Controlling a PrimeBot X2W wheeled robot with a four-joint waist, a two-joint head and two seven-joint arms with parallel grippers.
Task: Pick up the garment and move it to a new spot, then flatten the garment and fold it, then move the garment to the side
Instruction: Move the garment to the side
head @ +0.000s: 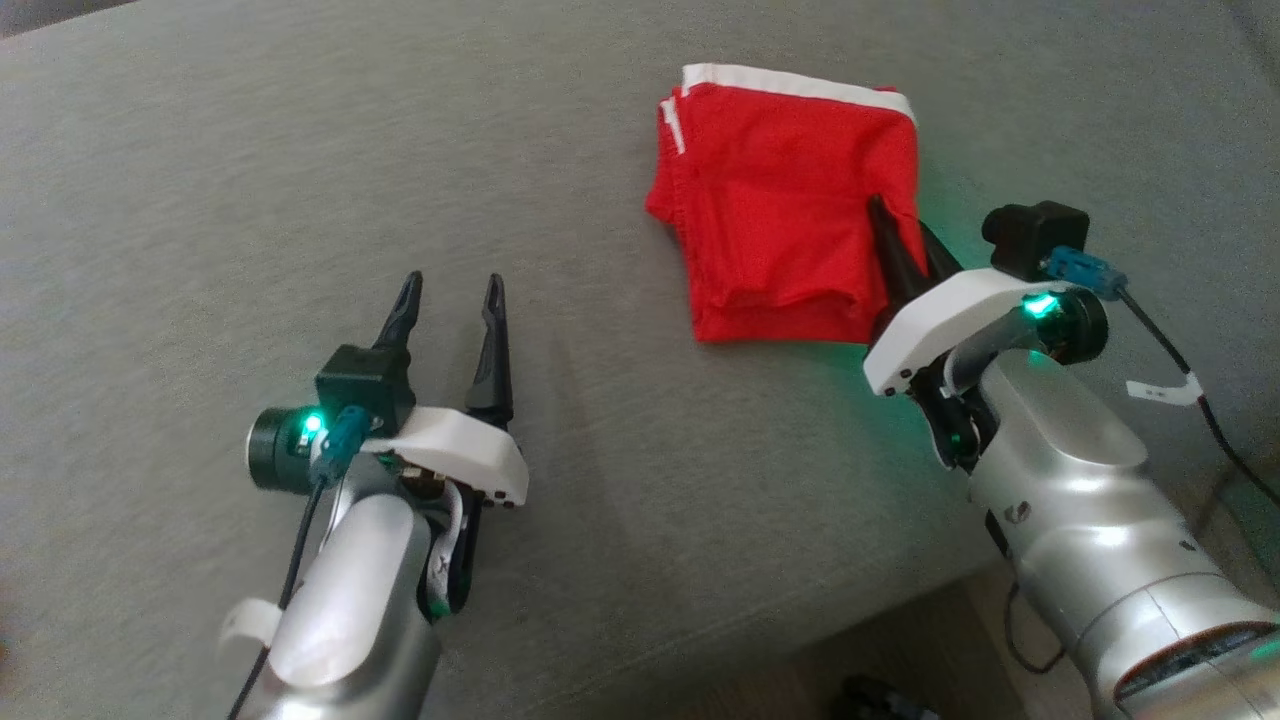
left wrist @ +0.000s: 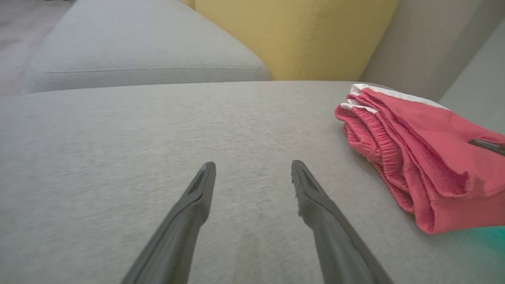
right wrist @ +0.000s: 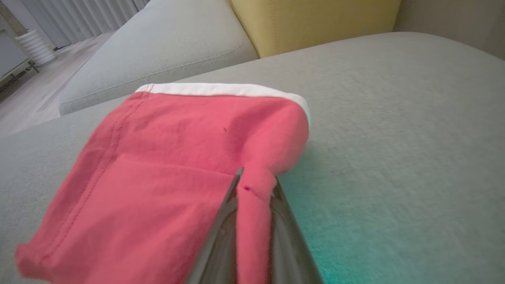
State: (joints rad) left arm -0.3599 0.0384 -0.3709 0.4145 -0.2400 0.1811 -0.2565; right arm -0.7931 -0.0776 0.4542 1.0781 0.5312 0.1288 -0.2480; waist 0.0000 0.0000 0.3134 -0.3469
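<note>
Pinching an edge of the folded garment [head: 780, 200], the right gripper [head: 900, 228] was probably set to drag it aside, while the left gripper [head: 452, 285] hovered open.

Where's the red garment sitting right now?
In the head view the folded red garment lies right of centre on the grey cushion, its right edge pinched in the right hand.

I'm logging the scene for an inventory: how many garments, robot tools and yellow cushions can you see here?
Garment: 1
Tools: 2 (left tool, right tool)
Yellow cushion: 1
Total: 4
</note>
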